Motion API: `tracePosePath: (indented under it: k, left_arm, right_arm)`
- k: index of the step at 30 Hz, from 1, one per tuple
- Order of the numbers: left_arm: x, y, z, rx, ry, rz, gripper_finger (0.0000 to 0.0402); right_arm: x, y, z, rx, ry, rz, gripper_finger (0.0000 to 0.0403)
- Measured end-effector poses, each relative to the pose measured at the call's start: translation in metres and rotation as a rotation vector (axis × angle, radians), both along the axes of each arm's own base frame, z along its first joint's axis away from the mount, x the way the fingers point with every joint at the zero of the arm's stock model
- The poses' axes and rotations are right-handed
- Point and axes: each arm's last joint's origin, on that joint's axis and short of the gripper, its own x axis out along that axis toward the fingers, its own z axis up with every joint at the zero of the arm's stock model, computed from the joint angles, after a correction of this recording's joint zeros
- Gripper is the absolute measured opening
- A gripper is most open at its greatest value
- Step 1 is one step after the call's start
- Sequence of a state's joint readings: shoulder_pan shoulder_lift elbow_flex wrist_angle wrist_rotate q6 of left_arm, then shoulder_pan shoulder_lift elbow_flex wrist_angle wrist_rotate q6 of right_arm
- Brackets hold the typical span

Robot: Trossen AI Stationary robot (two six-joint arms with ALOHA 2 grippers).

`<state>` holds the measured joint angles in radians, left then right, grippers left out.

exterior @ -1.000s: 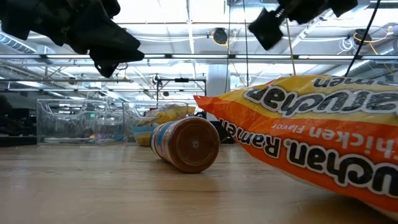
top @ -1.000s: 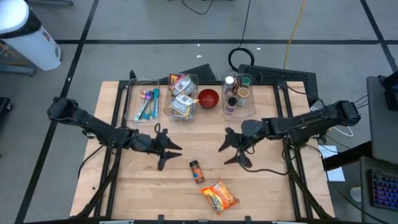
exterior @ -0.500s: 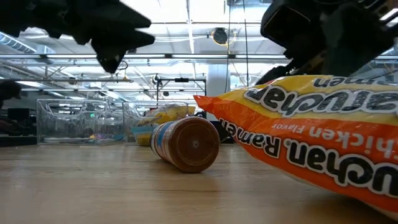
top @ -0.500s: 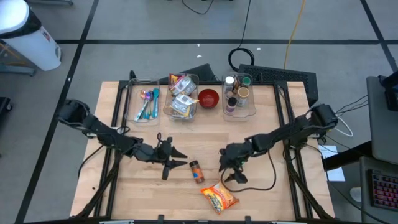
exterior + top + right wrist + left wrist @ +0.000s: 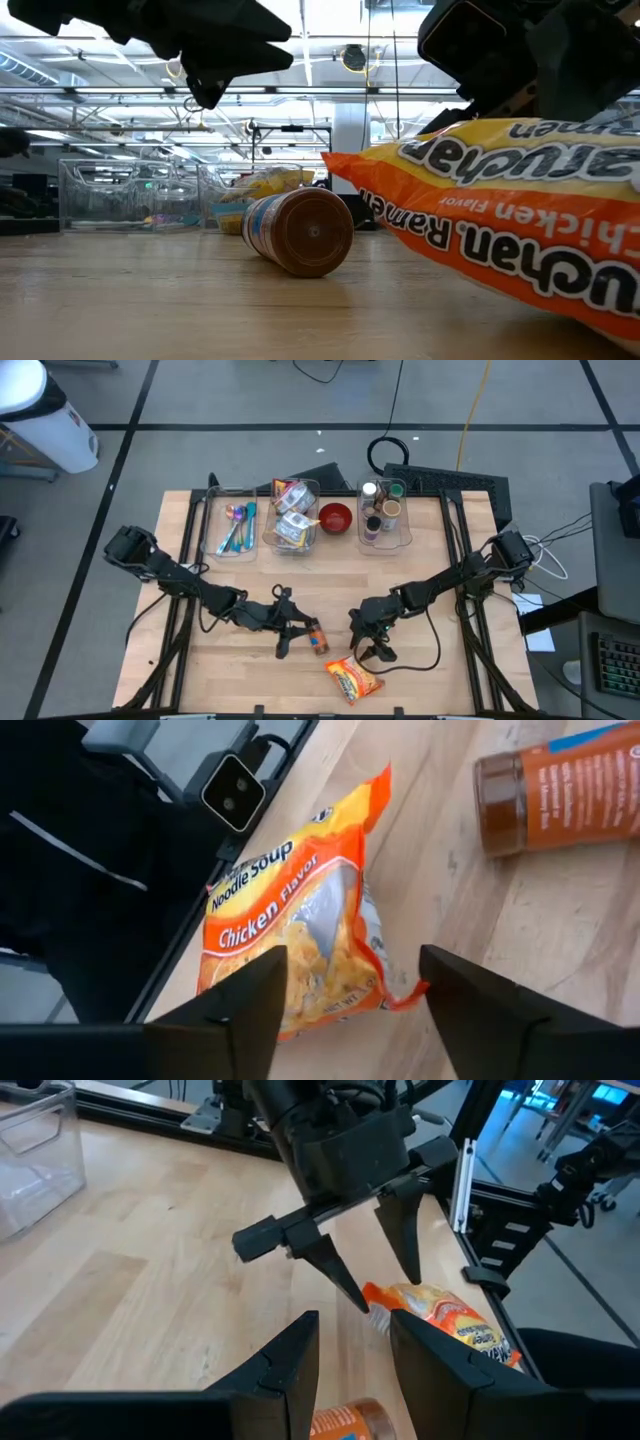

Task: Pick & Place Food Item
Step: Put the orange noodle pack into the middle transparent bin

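Observation:
An orange chicken ramen packet (image 5: 352,679) lies flat near the table's front edge. A brown spice bottle (image 5: 317,637) lies on its side just beyond it. My right gripper (image 5: 352,955) is open and low over the packet's far end, with the crimped edge (image 5: 400,995) between its fingers. My left gripper (image 5: 352,1325) is open just left of the bottle (image 5: 345,1425), its fingertips over the bottle's far end and nothing between them. In the low view the bottle (image 5: 300,232) and packet (image 5: 500,220) fill the foreground. My right gripper comes down slanting from the table's right, a finger on either side of the packet's crimped far end. One fingertip (image 5: 358,1302) stands right at the packet's corner (image 5: 374,1293); whether it touches, I cannot tell. The packet lies flat on the table.
Along the far edge stand a clear bin of cutlery (image 5: 232,525), a clear bin of snack packets (image 5: 292,520), a red bowl (image 5: 335,517) and a clear bin of jars (image 5: 382,512). Bare wood lies between the bins and the two arms.
My left gripper has moved toward the table's right and near edges, up to the bottle. My right gripper has dropped and swung toward the near edge, tipping downward over the packet. In the low view the packet has shifted slightly; the bottle has stayed put.

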<state>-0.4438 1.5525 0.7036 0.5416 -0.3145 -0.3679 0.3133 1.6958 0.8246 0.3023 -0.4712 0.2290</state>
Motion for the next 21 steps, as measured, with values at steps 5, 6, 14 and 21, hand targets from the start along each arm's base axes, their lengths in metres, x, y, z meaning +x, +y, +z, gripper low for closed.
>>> tracePosePath:
  k: [5,6,14,21]
  left_arm:
    - [0.000,0.000,0.000,0.000,0.000,0.000,0.0131]
    - [0.000,0.000,0.000,0.000,0.000,0.000,0.0131]
    - [0.001,0.001,0.001,-0.007,-0.010,0.001,0.0131]
    - [0.013,0.013,0.010,-0.043,0.022,-0.080,0.0131]
  right_arm:
    - [0.000,0.000,-0.001,-0.028,-0.009,-0.015,0.0154]
    - [0.000,0.000,-0.001,-0.036,-0.013,-0.022,0.0138]
    - [0.000,-0.001,-0.001,-0.048,-0.021,-0.026,0.0009]
    - [0.000,-0.001,0.000,-0.044,-0.018,-0.030,0.0002]
